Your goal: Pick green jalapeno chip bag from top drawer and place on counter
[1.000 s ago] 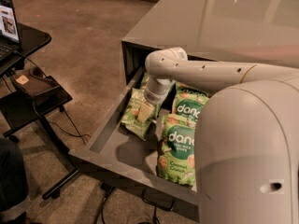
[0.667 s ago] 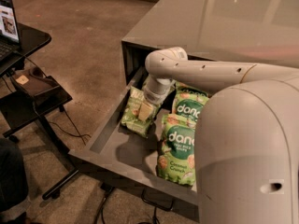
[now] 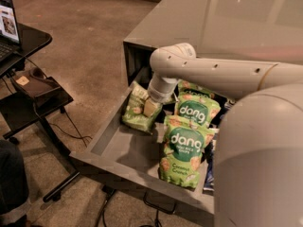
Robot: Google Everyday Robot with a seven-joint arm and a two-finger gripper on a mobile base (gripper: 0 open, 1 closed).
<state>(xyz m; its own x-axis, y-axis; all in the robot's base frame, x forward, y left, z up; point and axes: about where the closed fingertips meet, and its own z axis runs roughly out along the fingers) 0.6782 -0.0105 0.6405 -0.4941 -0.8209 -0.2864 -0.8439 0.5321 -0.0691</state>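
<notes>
The olive-green jalapeno chip bag [image 3: 136, 110] stands tilted at the left side of the open top drawer [image 3: 118, 150]. My gripper [image 3: 151, 107] reaches down from the white arm into the drawer and sits against the bag's right edge, shut on it, with the bag's bottom edge close to the drawer floor. A pale finger [image 3: 150, 108] overlaps the bag. The grey glossy counter [image 3: 227, 22] spreads above and behind the drawer.
Three brighter green "dang" bags [image 3: 196, 110] [image 3: 182, 150] lie right of the gripper, with a dark blue bag's edge [image 3: 209, 174] beside them. A black side table [image 3: 28, 103] with a laptop [image 3: 7, 27] stands at the left. My white body fills the lower right.
The gripper and the olive-green bag have shifted slightly up together. The dang bags have not moved.
</notes>
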